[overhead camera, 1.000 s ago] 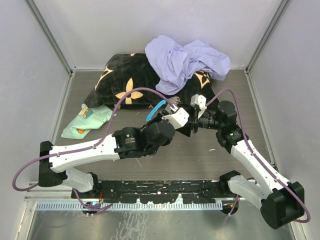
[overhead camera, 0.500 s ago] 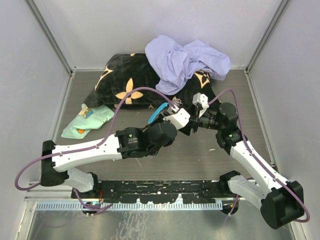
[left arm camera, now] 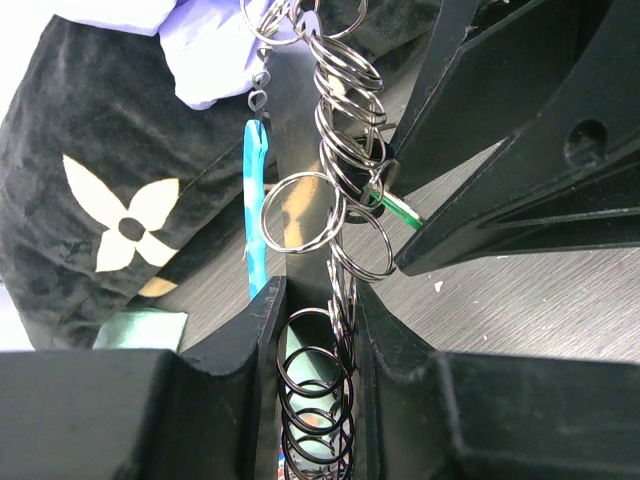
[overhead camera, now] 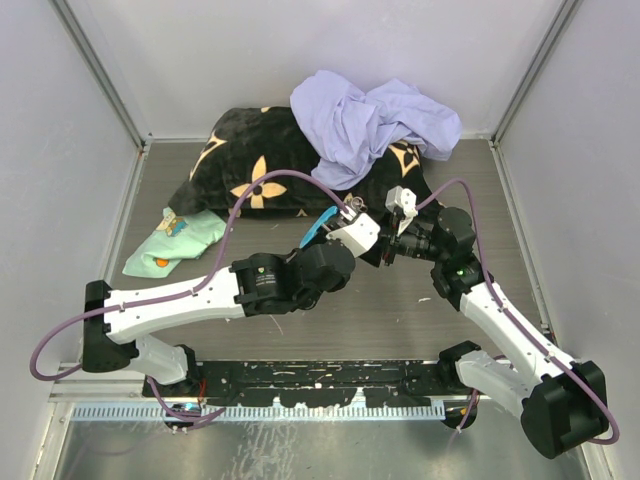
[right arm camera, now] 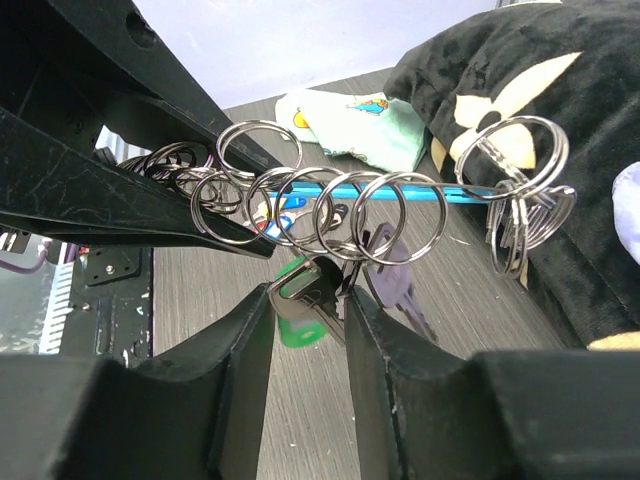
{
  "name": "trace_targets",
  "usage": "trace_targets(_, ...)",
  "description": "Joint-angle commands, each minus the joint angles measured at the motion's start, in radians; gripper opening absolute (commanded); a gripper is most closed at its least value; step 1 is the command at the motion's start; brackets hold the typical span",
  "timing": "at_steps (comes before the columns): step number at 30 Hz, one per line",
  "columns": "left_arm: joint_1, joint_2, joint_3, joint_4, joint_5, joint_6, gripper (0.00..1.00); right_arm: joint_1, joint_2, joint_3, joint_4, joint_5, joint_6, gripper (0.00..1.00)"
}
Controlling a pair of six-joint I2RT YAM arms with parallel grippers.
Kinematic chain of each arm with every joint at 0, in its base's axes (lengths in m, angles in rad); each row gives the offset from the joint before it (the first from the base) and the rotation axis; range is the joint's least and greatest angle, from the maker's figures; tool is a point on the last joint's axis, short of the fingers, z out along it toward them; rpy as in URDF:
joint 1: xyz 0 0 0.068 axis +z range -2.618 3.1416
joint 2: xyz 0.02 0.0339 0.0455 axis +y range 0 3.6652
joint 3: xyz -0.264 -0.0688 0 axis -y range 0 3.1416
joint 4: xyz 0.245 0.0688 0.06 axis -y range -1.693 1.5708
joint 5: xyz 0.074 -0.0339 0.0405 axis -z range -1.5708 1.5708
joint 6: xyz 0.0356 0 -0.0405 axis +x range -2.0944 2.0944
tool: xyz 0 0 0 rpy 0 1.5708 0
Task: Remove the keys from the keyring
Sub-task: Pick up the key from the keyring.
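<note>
Left end effector [left arm camera: 318,300] is clenching the keyring [left arm camera: 350,150] at upper centre of frame. Right end effector [right arm camera: 306,292] has been narrowing over the last second and is now closing on the green key [right arm camera: 296,326]; extraction is becoming possible.

Silver keyring [left arm camera: 347,150], green-tagged key [right arm camera: 305,300]; black flower-print cushion [overhead camera: 250,160], lilac cloth [overhead camera: 370,120]

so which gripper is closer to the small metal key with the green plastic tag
Right. The right gripper has its fingers either side of the green-tagged metal key. The left gripper clamps the silver chain of metal rings further along, away from that key.
</note>
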Motion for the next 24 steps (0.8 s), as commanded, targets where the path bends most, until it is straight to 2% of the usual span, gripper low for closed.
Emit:
trace_targets(1,0.006,-0.016,0.055,0.029,-0.005,-0.031,0.00,-0.004,-0.024,0.005,0.058,0.013,0.005,0.37)
trace_targets(19,0.029,-0.046,0.019,0.032,-0.004,-0.042,0.00,-0.007,-0.020,0.029,0.033,-0.101,-0.001,0.01)
trace_targets(24,0.057,-0.078,-0.038,0.070,0.025,-0.060,0.00,-0.002,-0.013,0.074,-0.127,-0.177,-0.122,0.01)
